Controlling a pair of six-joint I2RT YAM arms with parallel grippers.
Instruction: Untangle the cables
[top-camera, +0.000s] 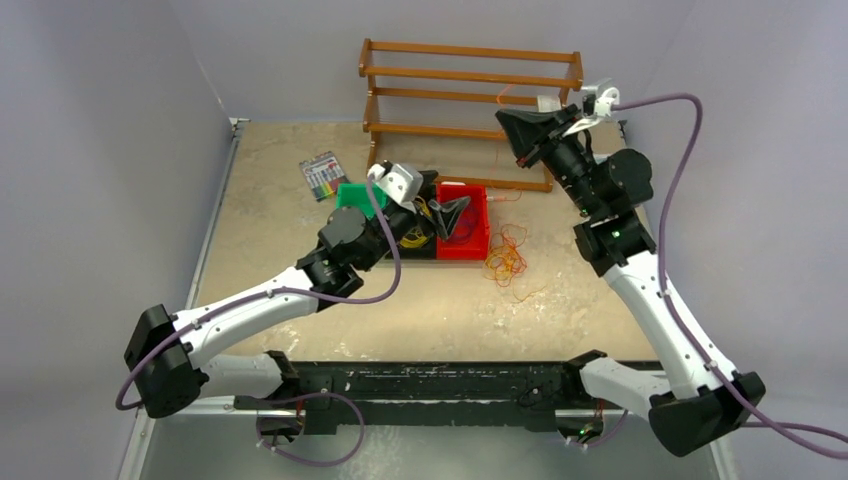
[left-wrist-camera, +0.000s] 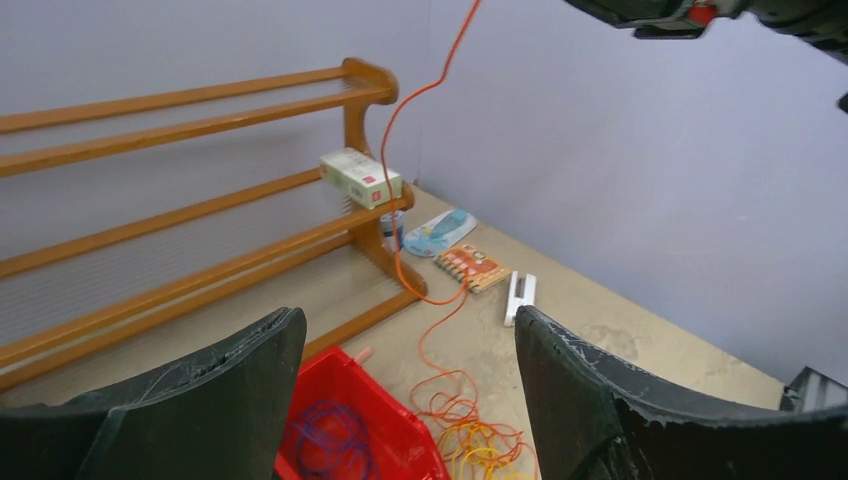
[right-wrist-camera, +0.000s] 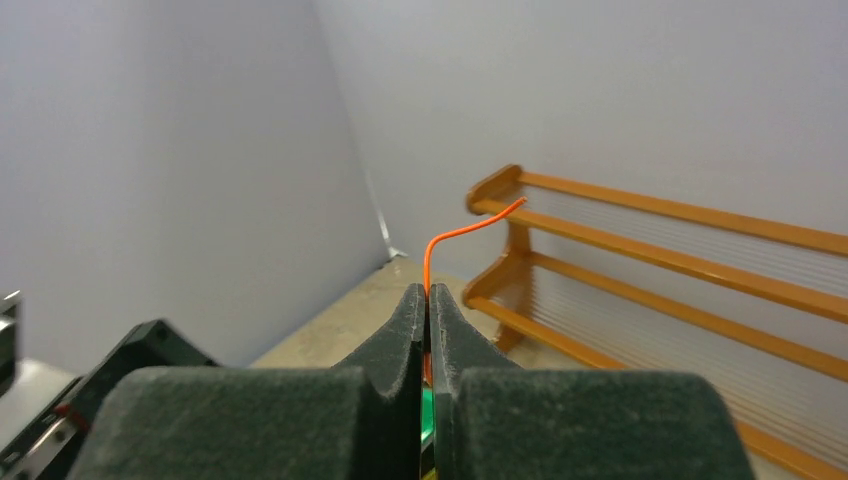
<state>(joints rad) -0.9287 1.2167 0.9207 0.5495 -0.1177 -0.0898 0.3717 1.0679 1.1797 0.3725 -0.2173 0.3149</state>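
No text can be read for sure. The white box (left-wrist-camera: 360, 177) on the rack (left-wrist-camera: 365, 75) has a small red label (too small to read). The orange packet (left-wrist-camera: 470, 267) and the colourful pack (top-camera: 323, 175) carry print, all blurred.

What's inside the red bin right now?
A coil of dark purple cable lies in the red bin. The left gripper, open above it, covers part of the floor, so other strands there cannot be seen.
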